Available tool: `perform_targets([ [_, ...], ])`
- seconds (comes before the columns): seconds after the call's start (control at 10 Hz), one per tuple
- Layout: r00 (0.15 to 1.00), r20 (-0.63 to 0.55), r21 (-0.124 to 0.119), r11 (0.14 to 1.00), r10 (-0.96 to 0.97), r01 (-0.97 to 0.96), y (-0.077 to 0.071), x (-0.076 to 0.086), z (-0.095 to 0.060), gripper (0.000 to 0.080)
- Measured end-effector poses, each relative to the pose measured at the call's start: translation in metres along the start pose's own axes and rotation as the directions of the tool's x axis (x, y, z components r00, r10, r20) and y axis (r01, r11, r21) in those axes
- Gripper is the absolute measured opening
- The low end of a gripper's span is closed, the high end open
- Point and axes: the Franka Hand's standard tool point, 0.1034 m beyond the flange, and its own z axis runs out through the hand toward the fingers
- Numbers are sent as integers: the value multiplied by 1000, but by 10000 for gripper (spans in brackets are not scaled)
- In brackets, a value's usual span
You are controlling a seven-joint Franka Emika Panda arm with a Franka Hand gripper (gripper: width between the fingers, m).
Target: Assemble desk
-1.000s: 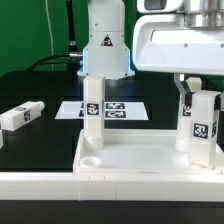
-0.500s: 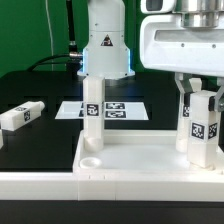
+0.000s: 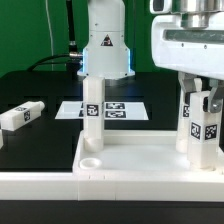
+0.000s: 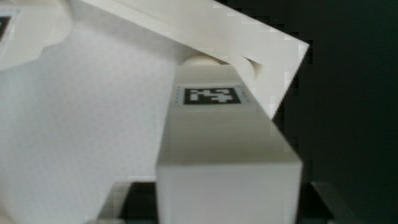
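Since the earlier frames the arm has turned almost in place, taking the leg (image 3: 203,125) along. We see the leg upright, long axis vertical, pinched near its top between the fingers (image 3: 184,98), at the near corner of the desk top (image 3: 130,165) on the exterior view's right. The exterior view shows its foot inside the rim, though we cannot tell if it is seated; the wrist view shows only its tag (image 4: 214,95).

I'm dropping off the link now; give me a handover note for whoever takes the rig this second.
Gripper: jaws shut on the held leg, upright at the desk top's near corner, exterior view's right; seating unclear.
Done: standing legs upright at both far corners.
Left: loose leg lying on the table; near socket empty.
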Motion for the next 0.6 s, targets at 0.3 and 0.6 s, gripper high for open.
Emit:
perform_targets([
  [0.3, 959, 40, 15, 959, 281, -281, 3, -2, 1, 290],
  [0.6, 908, 57, 12, 909, 416, -417, 2, -4, 1, 305],
])
